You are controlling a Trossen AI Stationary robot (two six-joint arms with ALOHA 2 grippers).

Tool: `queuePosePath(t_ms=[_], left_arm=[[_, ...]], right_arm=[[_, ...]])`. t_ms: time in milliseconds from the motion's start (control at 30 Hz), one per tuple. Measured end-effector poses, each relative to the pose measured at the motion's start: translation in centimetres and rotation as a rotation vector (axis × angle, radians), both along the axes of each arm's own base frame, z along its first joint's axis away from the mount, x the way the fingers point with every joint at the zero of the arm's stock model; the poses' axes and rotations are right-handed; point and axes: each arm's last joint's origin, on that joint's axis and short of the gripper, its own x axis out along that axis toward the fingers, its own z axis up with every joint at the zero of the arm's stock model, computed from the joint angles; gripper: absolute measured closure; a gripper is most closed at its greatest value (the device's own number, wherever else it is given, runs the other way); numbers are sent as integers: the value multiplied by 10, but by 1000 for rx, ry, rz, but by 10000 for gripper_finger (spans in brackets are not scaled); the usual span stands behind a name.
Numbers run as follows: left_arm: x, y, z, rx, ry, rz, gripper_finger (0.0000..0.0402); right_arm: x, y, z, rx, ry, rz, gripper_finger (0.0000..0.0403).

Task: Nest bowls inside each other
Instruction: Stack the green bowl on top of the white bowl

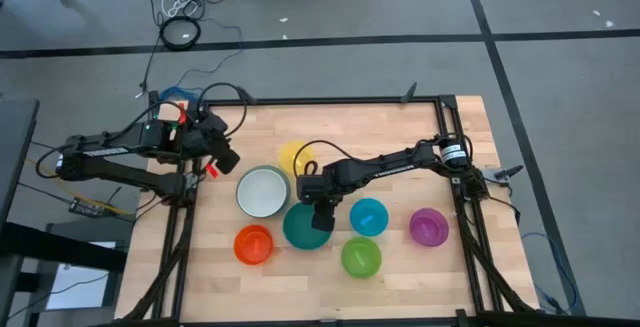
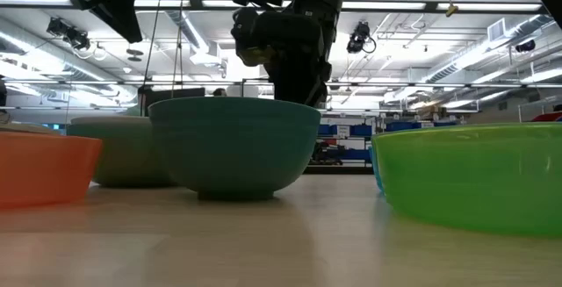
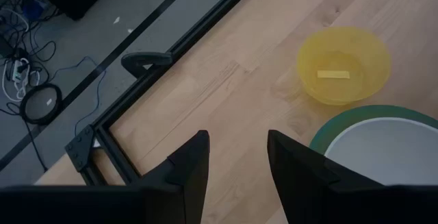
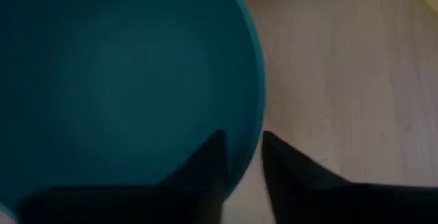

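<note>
My right claw straddles the rim of the teal bowl, one finger inside and one outside the wall, the fingers narrowed about the rim; whether they press on it I cannot tell. The teal bowl sits on the worktop, near its middle. Just beside it, toward my left arm, stands the sage green bowl with the white bowl nested inside it. The blue bowl crowds the teal one's other side, and the lime green bowl lies close at the near edge, with the orange bowl flanking the opposite corner. Behind my arm the yellow bowl sits with a small slip in its bottom. The purple bowl stands farthest out toward my right base. My left claw hovers with fingers apart and empty over the worktop's far left corner.
</note>
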Motion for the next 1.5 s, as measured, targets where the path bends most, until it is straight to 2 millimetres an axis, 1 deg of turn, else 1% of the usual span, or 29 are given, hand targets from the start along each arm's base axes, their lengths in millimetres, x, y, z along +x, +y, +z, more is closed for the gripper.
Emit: queuePosePath(t_ms=[67,100,233,300,400,500,567,633,733,767,833,933,967,1033,1067,1167,1200,1267,1400,1500], left_arm=[[1,0,0,4,-2,-6,245],[1,0,1,7,-7,-9,245],[3,0,2,13,-22,-16,245],[4,0,2,16,-30,-19,245],[5,0,3,22,-31,-29,245],[9,1,6,34,-86,-35,245],[14,1,10,51,-137,-55,245],[17,1,15,63,-173,-88,245],[20,1,27,85,-240,-116,245],[20,1,31,93,-254,-123,245],[19,1,42,112,-303,-135,245],[19,1,58,145,-372,-159,245],[19,1,62,153,-391,-169,245],[19,0,70,167,-447,-194,245],[19,0,71,174,-452,-209,245],[18,-1,74,171,-488,-230,245],[18,-1,74,171,-482,-233,245],[18,-1,74,171,-477,-235,245],[18,-1,73,169,-472,-235,245],[18,-1,73,168,-472,-236,245]], right_arm=[[0,0,0,9,3,12,380],[0,0,0,12,4,23,390],[-3,-1,3,11,14,56,399],[-7,-6,15,7,3,70,400],[-6,-16,46,10,-95,80,401],[3,-24,70,-41,-218,87,401],[11,-30,80,-59,-307,98,401],[23,-37,84,-64,-424,103,401],[29,-48,81,-89,-465,94,402],[34,-52,81,-102,-507,86,402],[37,-60,80,-119,-531,75,402],[48,-69,75,-130,-611,63,402],[51,-71,69,-130,-601,65,402],[58,-73,61,-134,-634,64,402],[61,-74,54,-139,-626,65,402],[66,-74,43,-144,-622,71,398],[68,-74,42,-143,-634,70,392],[67,-74,36,-117,-596,70,372],[67,-74,28,-83,-559,44,311],[68,-74,27,-71,-565,22,267]])
